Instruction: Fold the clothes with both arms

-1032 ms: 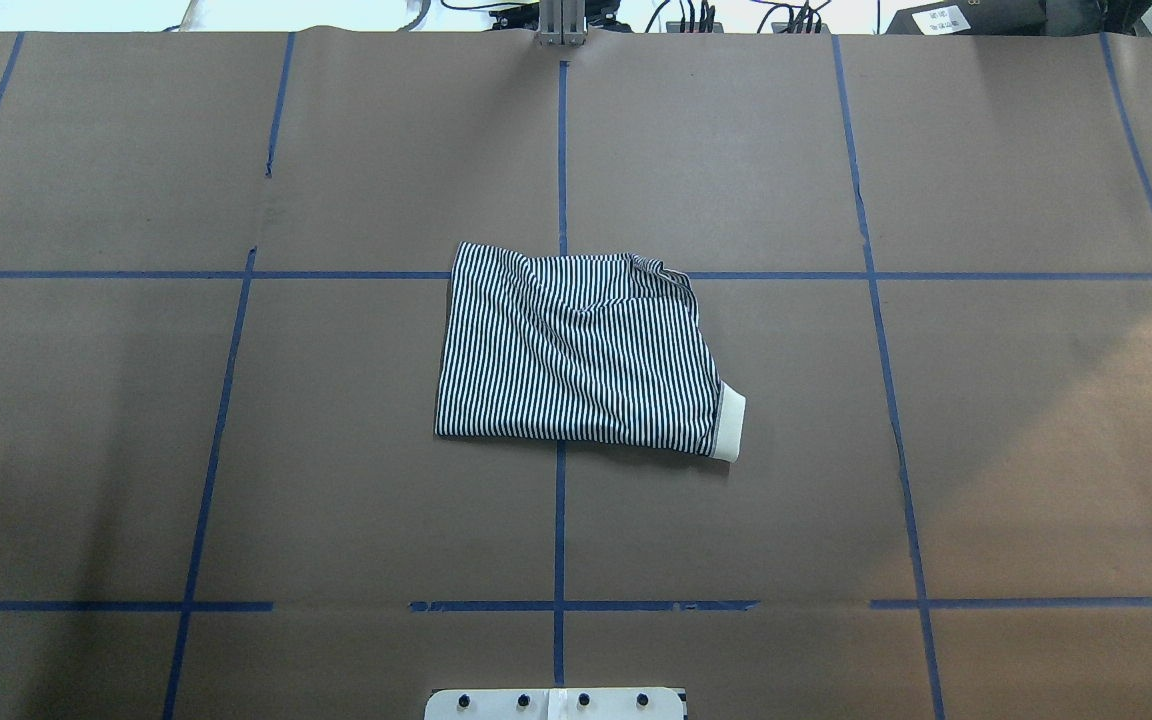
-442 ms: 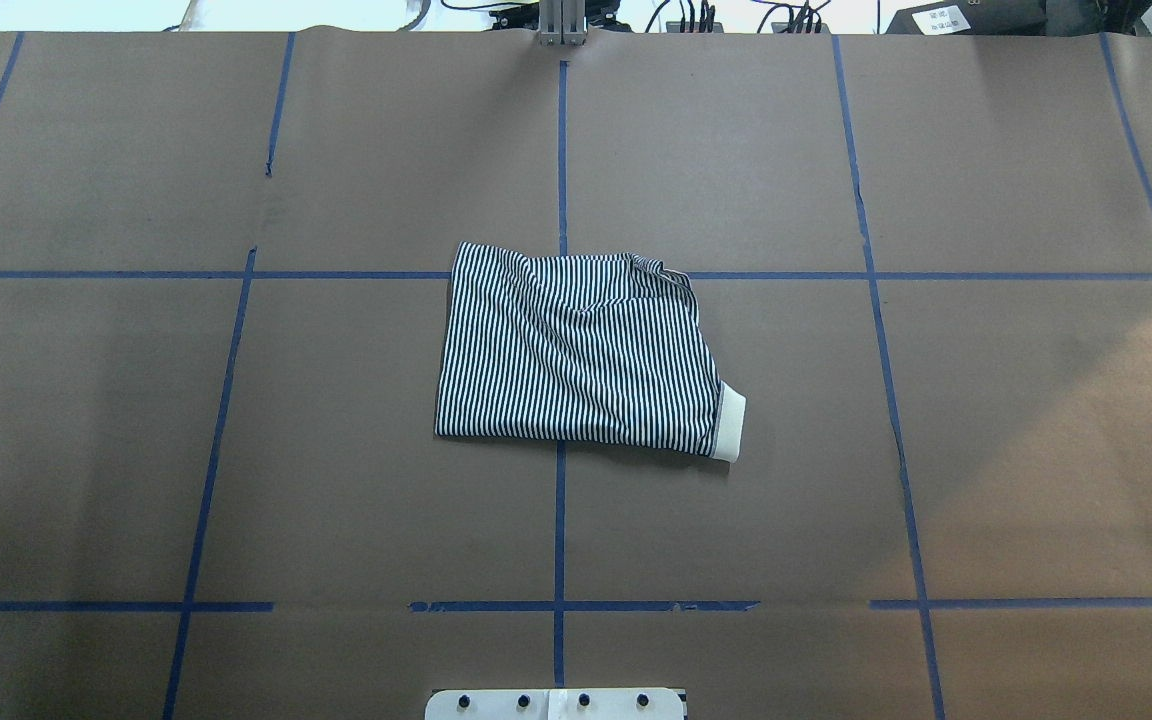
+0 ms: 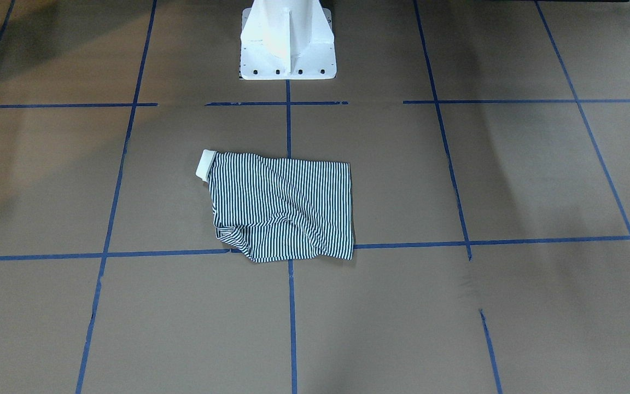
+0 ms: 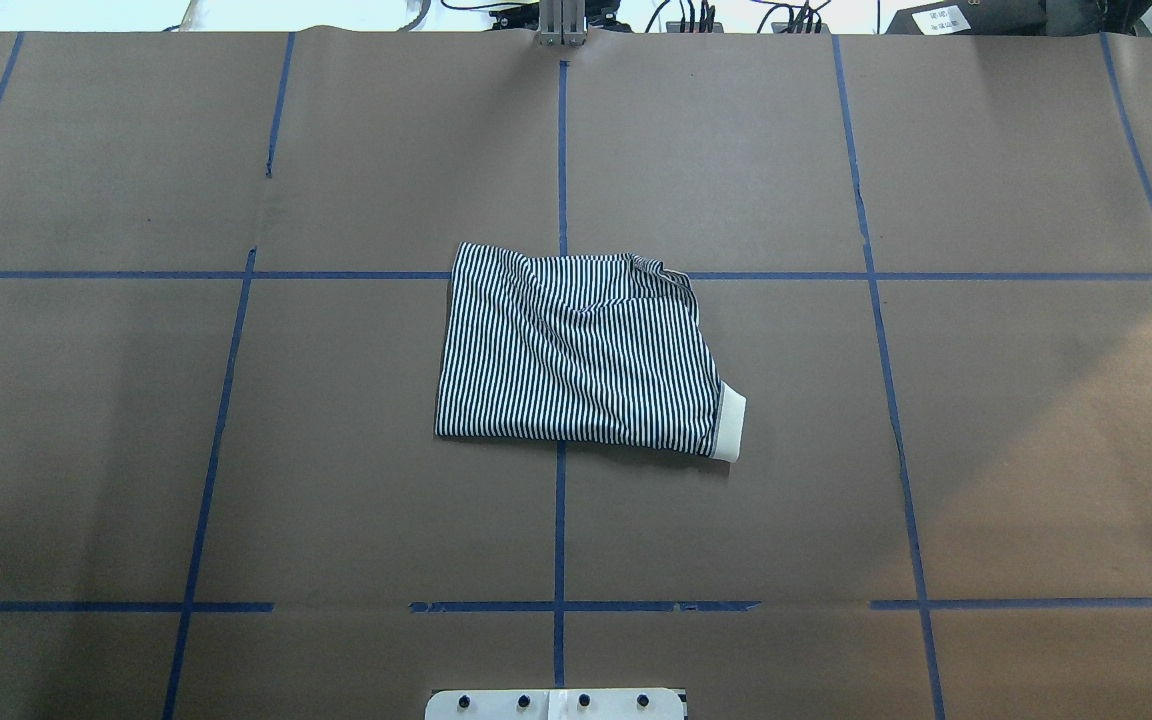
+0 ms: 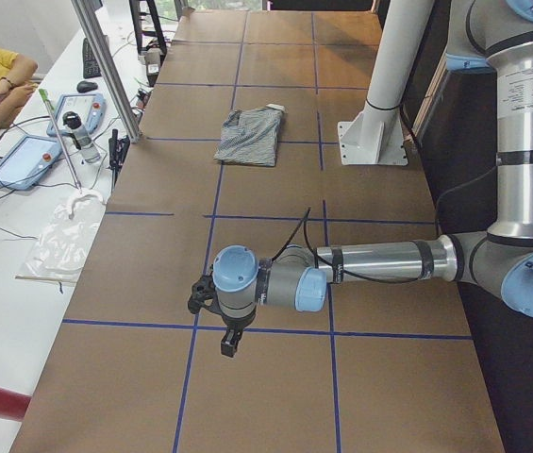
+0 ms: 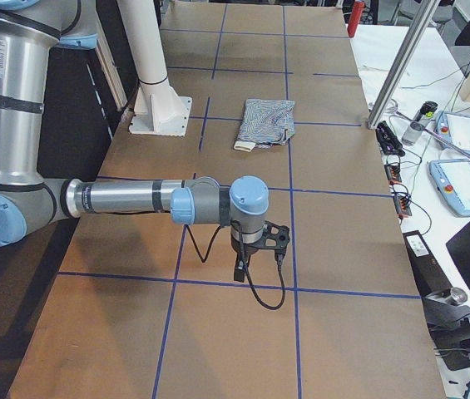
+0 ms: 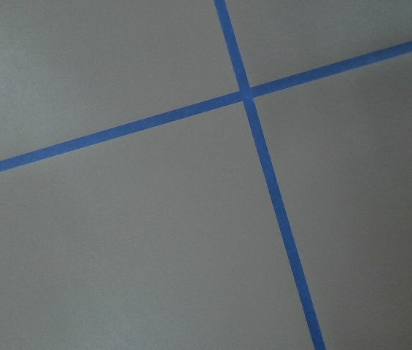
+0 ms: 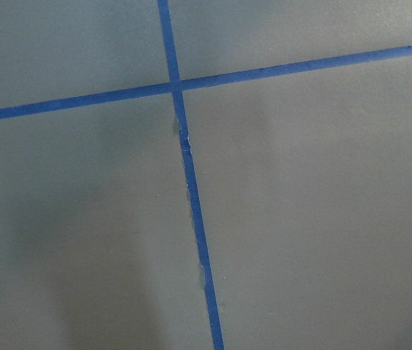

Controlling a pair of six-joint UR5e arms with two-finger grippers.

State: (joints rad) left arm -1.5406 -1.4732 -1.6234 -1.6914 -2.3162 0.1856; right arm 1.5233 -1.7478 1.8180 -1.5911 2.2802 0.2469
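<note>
Left arm point(image 5: 379, 261): my forearm stretches level above the table point(image 5: 275, 396), with the left gripper point(image 5: 229, 342) pointing down near a tape line.
Left gripper state: I cannot tell.
Right arm point(image 6: 126, 199): level likewise, with the right gripper point(image 6: 241, 270) hanging down over the table.
Right gripper state: I cannot tell.
Shirt point(image 4: 576, 345): folded and lying flat, well apart from both my grippers, near the white pedestal point(image 3: 287, 41).
</note>
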